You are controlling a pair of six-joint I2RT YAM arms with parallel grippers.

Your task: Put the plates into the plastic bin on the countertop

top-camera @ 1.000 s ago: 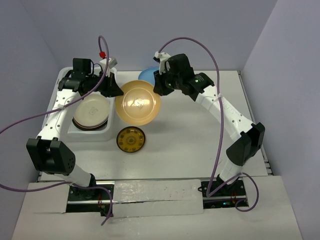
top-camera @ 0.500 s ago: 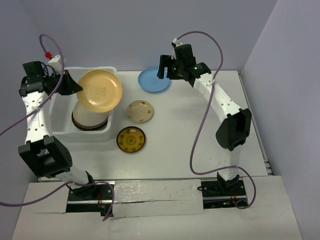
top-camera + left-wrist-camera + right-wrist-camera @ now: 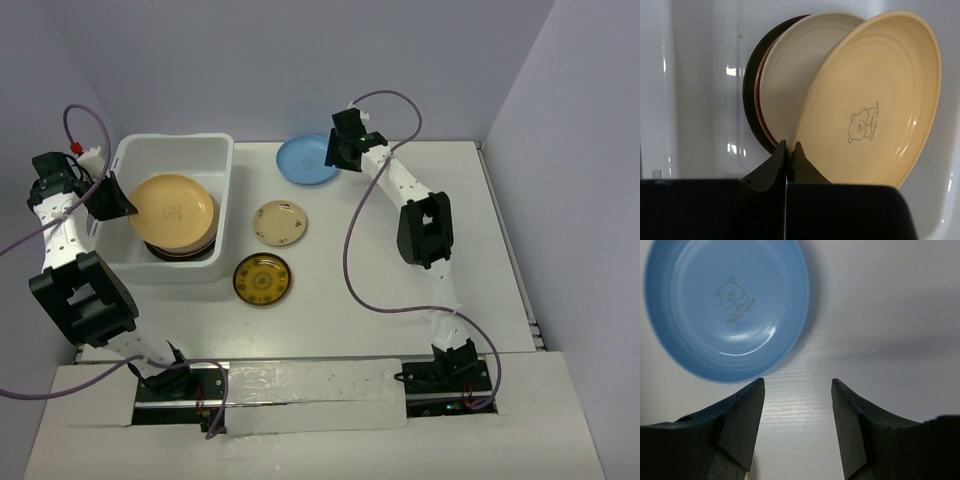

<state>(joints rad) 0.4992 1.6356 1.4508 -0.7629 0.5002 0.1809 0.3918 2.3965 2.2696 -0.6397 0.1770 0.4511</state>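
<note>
The white plastic bin (image 3: 175, 141) stands at the left of the countertop (image 3: 400, 260). My left gripper (image 3: 122, 204) is shut on the rim of the orange plate (image 3: 172, 205), held tilted over the stack in the bin. In the left wrist view my left gripper (image 3: 789, 146) pinches the orange plate (image 3: 875, 100), in front of a cream plate (image 3: 790, 75) and a dark-rimmed plate (image 3: 750, 85). My right gripper (image 3: 336, 156) is open and empty beside the blue plate (image 3: 305, 160). In the right wrist view my right gripper (image 3: 797, 385) stands just off the blue plate (image 3: 727, 305).
A small cream floral plate (image 3: 279, 222) and a dark gold-patterned plate (image 3: 262, 279) lie on the countertop right of the bin. Pale lilac walls close in the back and both sides. Purple cables hang from both arms.
My left gripper carried the orange plate from the table's middle leftward and down into the bin over the stack. My right arm swung back and stretched toward the blue plate.
</note>
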